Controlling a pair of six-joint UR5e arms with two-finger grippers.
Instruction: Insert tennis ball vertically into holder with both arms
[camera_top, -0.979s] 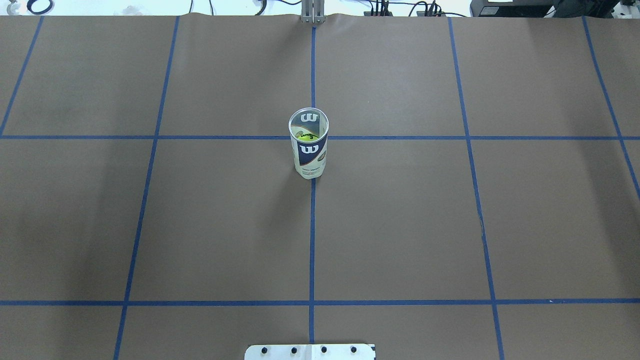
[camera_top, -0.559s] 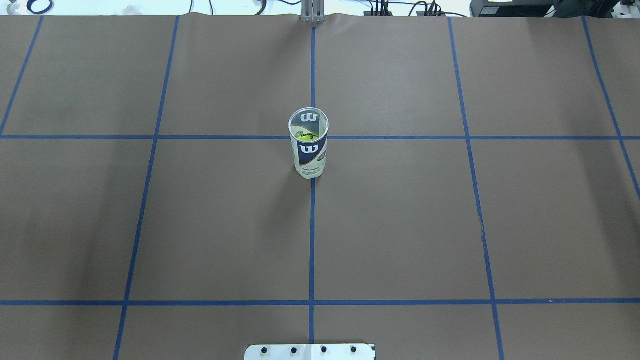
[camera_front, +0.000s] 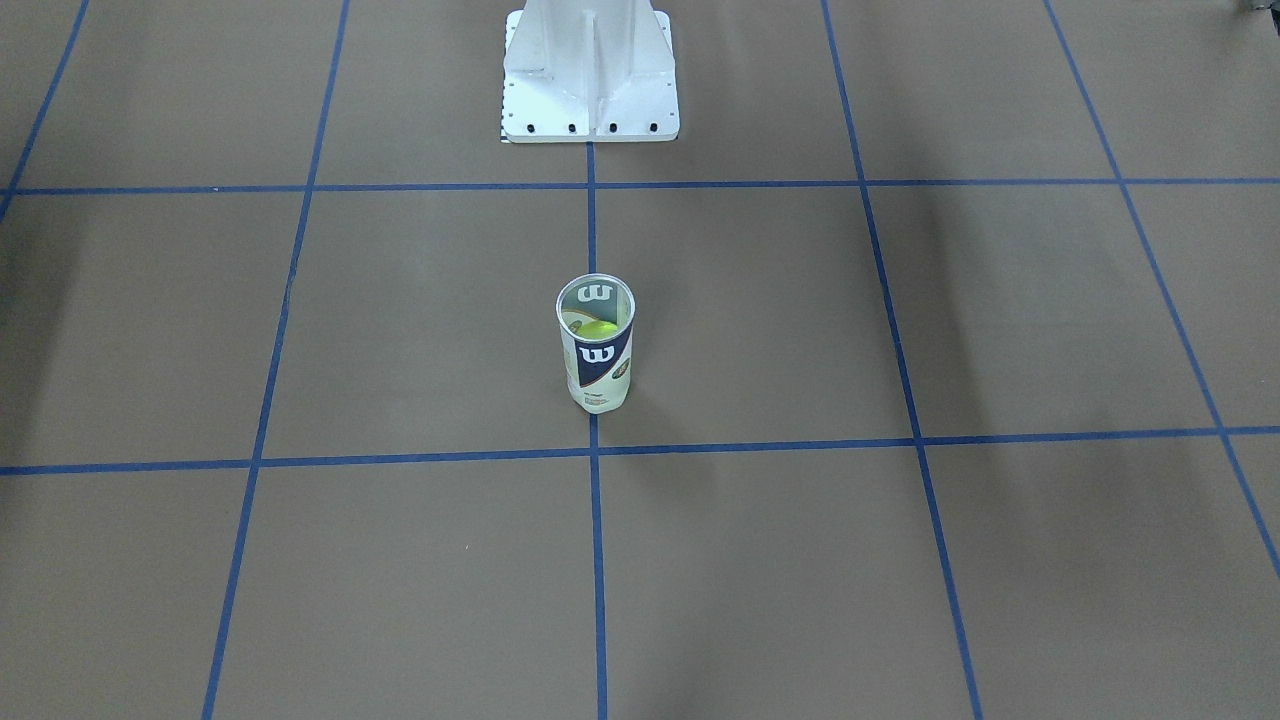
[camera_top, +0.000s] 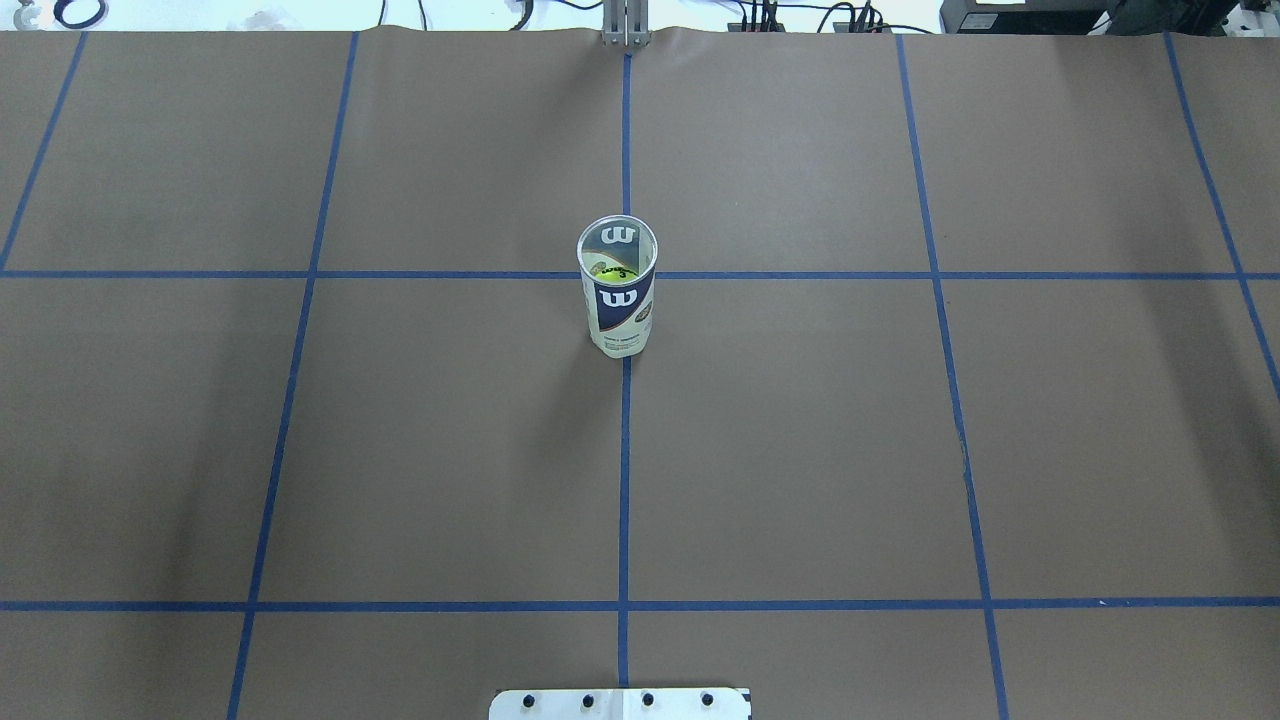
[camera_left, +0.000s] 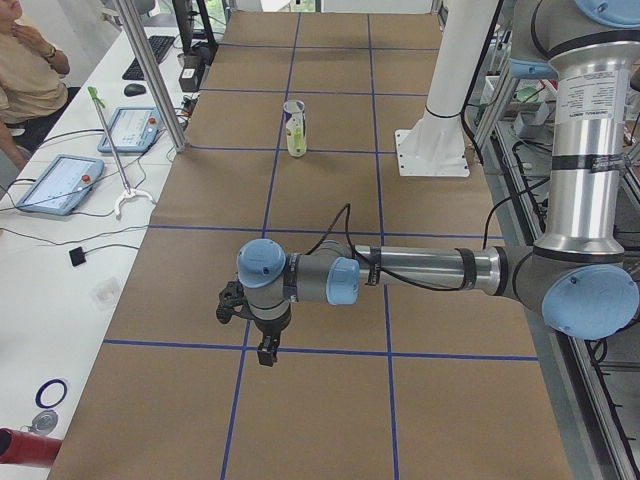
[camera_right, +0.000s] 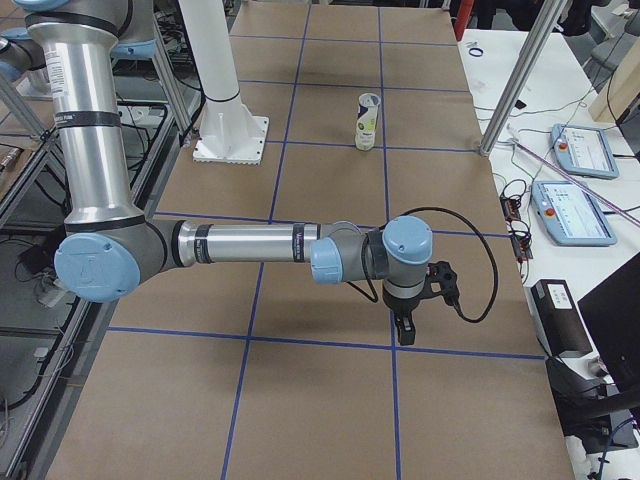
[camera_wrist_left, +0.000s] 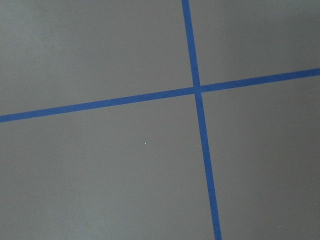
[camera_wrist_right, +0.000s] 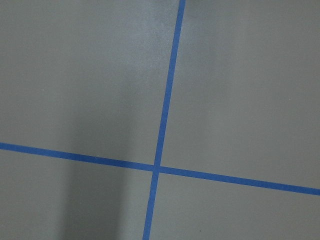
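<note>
Standing holder (camera_top: 619, 310): clear plastic tennis-ball tube, white-and-navy label, upright on brown bench (camera_top: 800, 450) centre, yellow-green ball (camera_top: 613, 271) inside.
Left fingers (camera_left: 266, 352): black, apart or together impossible to tell, well apart from holder.
Right fingers (camera_right: 405, 330): black, likewise impossible to tell.

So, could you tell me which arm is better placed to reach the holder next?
Neither, clearly: the left gripper and the right gripper hang far out on opposite sides of the upright holder, roughly mirrored. The tennis ball already sits inside it.
</note>
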